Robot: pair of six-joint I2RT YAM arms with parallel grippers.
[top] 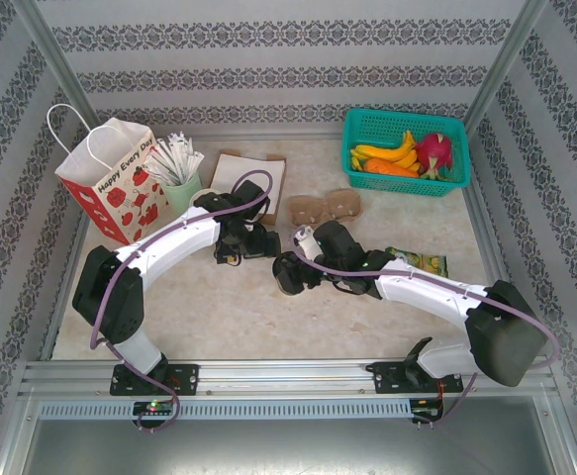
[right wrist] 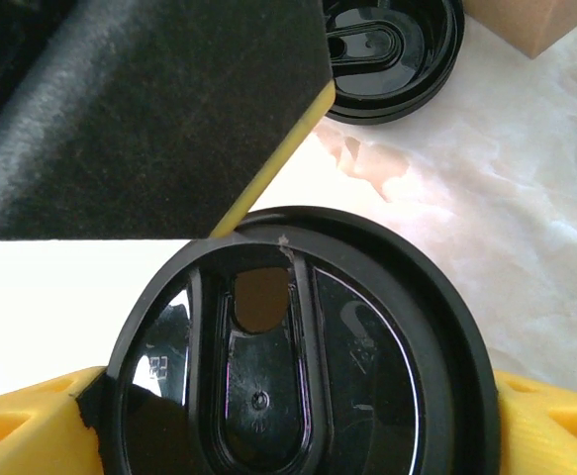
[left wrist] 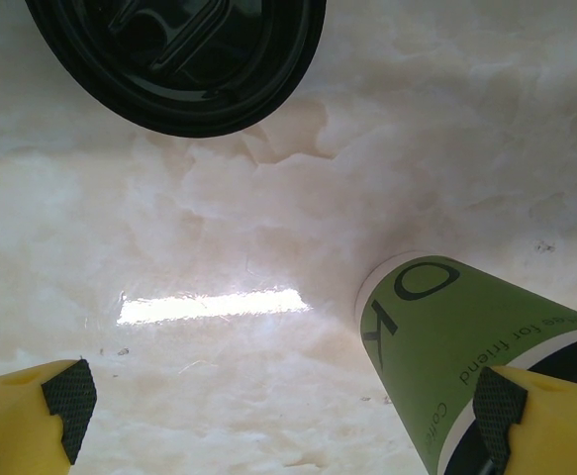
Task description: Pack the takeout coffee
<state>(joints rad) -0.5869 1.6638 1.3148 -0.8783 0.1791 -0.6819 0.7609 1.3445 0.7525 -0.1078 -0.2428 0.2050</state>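
White marble-pattern table (top: pixel 219 317), top view: the left hand (top: pixel 253 242) and the right hand (top: pixel 290 269) meet close together at frame centre. The cardboard carriers (top: pixel 323 208) lie just above them and hold no cup. The red paper bag (top: pixel 110 178) stands at upper left.

Left wrist view: the left hand (left wrist: pixel 283 401) is spread fully, with one pad in each lower corner, and grips nothing. The green cup (left wrist: pixel 446 346) sits at lower right with its narrow end on the table. Its side is against or just beside the right-corner pad; contact cannot be confirmed. A loose lid (left wrist: pixel 179 59) lies flat at upper left.

Right wrist view: the right hand (right wrist: pixel 298 421) pinches the held lid (right wrist: pixel 298 366) across its full width, with a yellow finger meeting the rim at each lower corner. The green cup sits under this lid.

Step in hand, as judged: loading lidded cups into a carrier. The next move calls for:
1. Closing the left hand lightly on the cup wall to steady it; a paper wall is likely to deform under force.
2. Bringing the lidded cup over a carrier.
3. Lowering it in evenly.
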